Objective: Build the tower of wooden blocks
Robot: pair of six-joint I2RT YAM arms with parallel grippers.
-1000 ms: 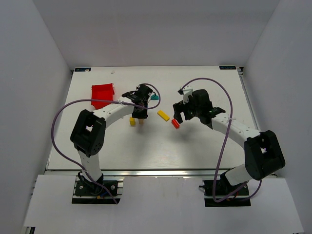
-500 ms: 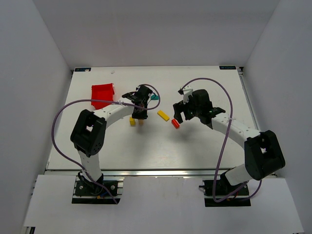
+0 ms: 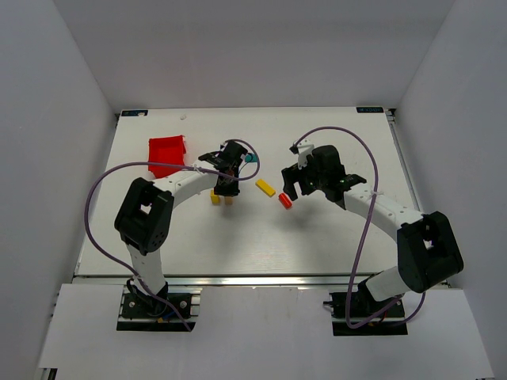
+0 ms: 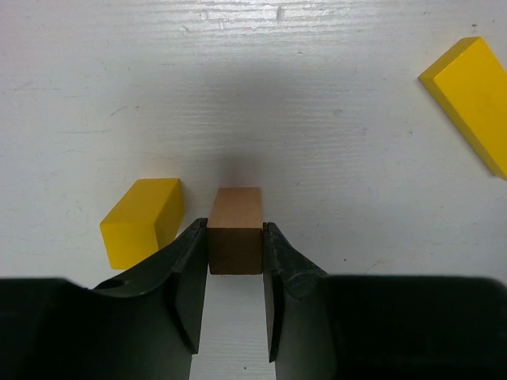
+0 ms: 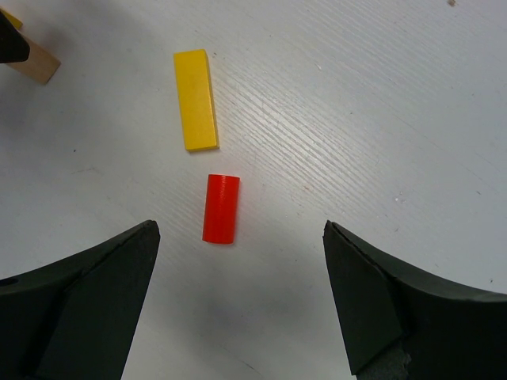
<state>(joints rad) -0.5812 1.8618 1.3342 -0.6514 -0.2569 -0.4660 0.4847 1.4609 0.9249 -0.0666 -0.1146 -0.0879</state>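
Blocks for the tower lie as separate pieces around the middle of the white worktop [image 3: 317,237], none resting on another.

Left tool [image 4: 234,237]: its two black fingers [image 4: 186,269] press against opposite sides of a tan block [image 4: 235,207], so the tool is closed on that block. The wrist view does not settle whether the block rests on the worktop or is held just clear of it. A yellow block [image 4: 141,222] lies just beside the tan block on its left, its corner close to the left finger; whether the two touch cannot be told.

Right tool [image 5: 239,233]: jaws spread wide and holding nothing, poised above a red cylinder [image 5: 220,208]. The cylinder lies on its side between the two fingers in the wrist view, well apart from both.

A flat yellow plank [image 5: 196,99] lies just beyond the red cylinder, near it but apart, roughly in line with it. In the overhead view the plank sits between the two tools.

A teal piece [image 3: 251,157] shows just behind the left arm's wrist, partly hidden by it. A red bin [image 3: 167,152] stands at the far left of the worktop, apart from all the blocks.
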